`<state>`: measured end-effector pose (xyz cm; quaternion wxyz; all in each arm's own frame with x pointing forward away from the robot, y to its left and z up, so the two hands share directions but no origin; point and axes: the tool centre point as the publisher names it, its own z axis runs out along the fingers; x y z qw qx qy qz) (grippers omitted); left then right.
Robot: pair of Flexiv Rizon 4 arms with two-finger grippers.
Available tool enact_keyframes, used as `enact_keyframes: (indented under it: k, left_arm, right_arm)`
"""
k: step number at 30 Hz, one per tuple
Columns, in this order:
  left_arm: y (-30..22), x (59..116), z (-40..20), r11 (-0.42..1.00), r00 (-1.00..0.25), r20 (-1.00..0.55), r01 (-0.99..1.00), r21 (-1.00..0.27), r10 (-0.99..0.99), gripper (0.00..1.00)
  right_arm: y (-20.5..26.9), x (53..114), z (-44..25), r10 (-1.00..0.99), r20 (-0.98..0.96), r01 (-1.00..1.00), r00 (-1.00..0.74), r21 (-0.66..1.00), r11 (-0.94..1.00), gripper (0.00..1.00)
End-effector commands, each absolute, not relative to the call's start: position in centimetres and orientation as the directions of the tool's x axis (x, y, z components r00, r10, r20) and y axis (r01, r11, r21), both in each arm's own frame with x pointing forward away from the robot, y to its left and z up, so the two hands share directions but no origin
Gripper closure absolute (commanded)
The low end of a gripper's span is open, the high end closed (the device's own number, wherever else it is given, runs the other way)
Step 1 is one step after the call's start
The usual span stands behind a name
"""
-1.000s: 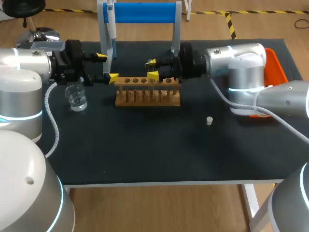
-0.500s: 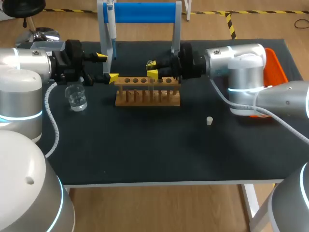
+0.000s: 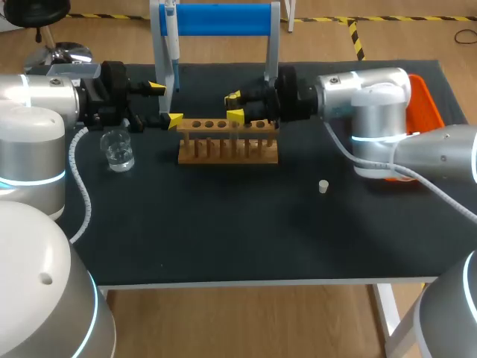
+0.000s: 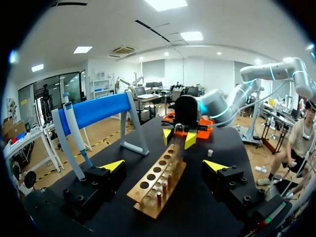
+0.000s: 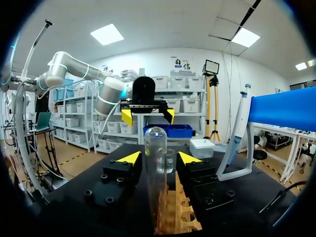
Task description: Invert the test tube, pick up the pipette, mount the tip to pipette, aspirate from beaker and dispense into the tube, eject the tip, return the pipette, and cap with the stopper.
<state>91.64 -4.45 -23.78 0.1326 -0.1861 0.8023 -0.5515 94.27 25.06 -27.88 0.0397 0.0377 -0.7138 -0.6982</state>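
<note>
A clear test tube (image 5: pixel 155 163) stands in the wooden rack (image 3: pixel 227 142), rounded end up. My right gripper (image 3: pixel 235 106) is open with its fingers on either side of the tube; in the right wrist view a gap shows beside the glass. My left gripper (image 3: pixel 165 104) hangs wide open at the rack's left end, nothing between its fingers. The pipette (image 3: pixel 171 45) hangs on the blue stand (image 3: pixel 216 19) behind the rack. A glass beaker (image 3: pixel 118 149) stands to the rack's left. The small white stopper (image 3: pixel 323 186) lies on the mat to the right.
An orange tray (image 3: pixel 426 101) sits at the table's right edge behind my right arm. From the left wrist, the rack (image 4: pixel 160 180) runs ahead between the left gripper (image 4: pixel 164 165) fingers toward the right gripper (image 4: pixel 180 138). The dark mat (image 3: pixel 238 231) covers the front.
The right gripper's fingers drew closer together around the tube half a second ago and have spread apart again. Both arms have stayed in place.
</note>
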Motion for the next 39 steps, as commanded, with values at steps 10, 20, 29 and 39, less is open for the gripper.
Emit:
enact_keyframes:
  k: [10,20,29,39]
  left_arm:
    - [-4.5,91.6,-23.8,0.323,-0.895,-0.008,-0.153,-0.934,-0.447,0.00]
    - [-4.5,91.6,-23.8,0.323,-0.895,-0.008,-0.153,-0.934,-0.447,0.00]
    - [-4.5,91.6,-23.8,0.323,-0.895,-0.008,-0.153,-0.934,-0.447,0.00]
    - [-4.5,91.6,-23.8,0.323,-0.895,-0.008,-0.153,-0.934,-0.447,0.00]
  right_arm:
    - [25.2,94.5,-27.9,-0.108,0.006,0.004,-0.994,1.000,0.014,0.66]
    - [25.3,94.5,-27.9,-0.102,0.005,0.004,-0.995,1.000,0.009,1.00]
    - [25.1,94.4,-27.2,-0.086,0.005,0.005,-0.996,1.000,0.004,1.00]
    - [25.1,94.4,-25.7,-0.074,0.004,0.003,-0.997,1.000,0.007,1.00]
